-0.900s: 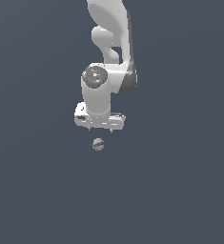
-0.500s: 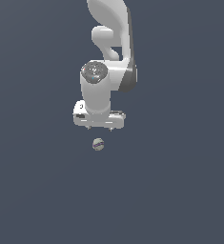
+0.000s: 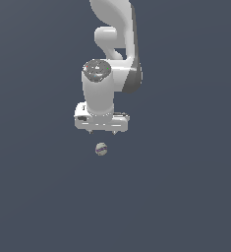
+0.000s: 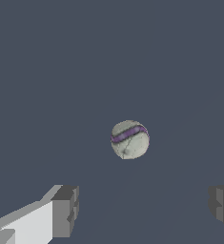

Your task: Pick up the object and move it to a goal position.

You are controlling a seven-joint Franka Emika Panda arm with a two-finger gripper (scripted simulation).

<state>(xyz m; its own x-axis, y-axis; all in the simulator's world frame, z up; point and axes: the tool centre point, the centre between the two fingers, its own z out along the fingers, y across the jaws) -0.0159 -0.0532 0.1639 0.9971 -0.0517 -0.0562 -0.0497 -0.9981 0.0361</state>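
The object is a tiny off-white ball (image 3: 101,149) with a dark purple band, lying on the dark grey floor. In the wrist view the ball (image 4: 129,139) lies ahead of the gap between the two fingers. My gripper (image 3: 101,132) hangs above the ball, a little behind it in the exterior view, not touching it. It is open and empty, the fingertips (image 4: 66,209) wide apart in the wrist view. My gripper (image 4: 142,207) shows there only by its two finger ends.
The white arm (image 3: 114,44) rises from the gripper to the top edge of the exterior view. The dark grey floor (image 3: 186,187) spreads all around with nothing else on it.
The wrist and gripper have turned and shifted slightly; the hand sits about the same height above the ball. The ball has not moved.
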